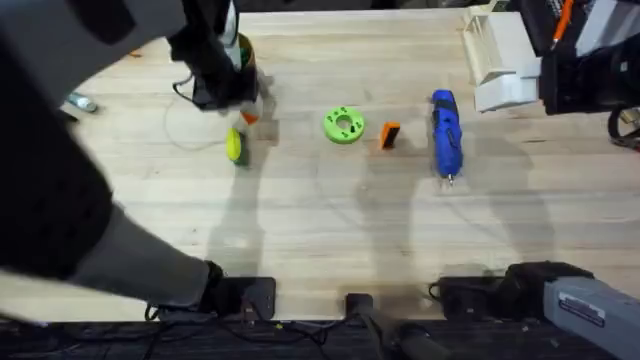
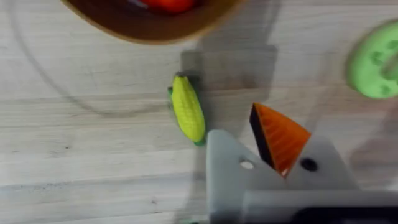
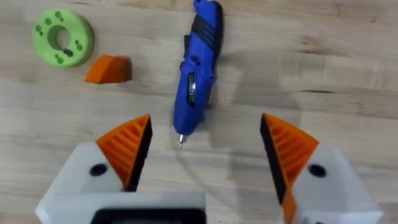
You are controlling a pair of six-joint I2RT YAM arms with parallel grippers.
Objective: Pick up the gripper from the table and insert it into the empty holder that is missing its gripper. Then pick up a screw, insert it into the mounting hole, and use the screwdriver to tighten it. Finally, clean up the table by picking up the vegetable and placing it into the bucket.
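The left arm reached across the worktop to its far left part, its jaws hanging just above the wood beside the corn. One white mount there carried an orange ribbed finger; the other was the bare holder, a wedge with a small hole and no finger. How far apart these jaws stood could not be told. The corn lay flat, just beside the holder's tip and near the bucket, whose tan rim curved close by with something red inside.

From overhead the corn lay just in front of the bucket, which the left arm partly hid. Toward the middle sat a lime-green disc, then the loose orange gripper, then the blue screwdriver with its metal tip pointing toward the arms' bases.

The right jaws stood wide apart, empty, above the screwdriver's tip. In that wrist view the screwdriver lay between the two orange fingers, with the gripper and the disc off to one side.
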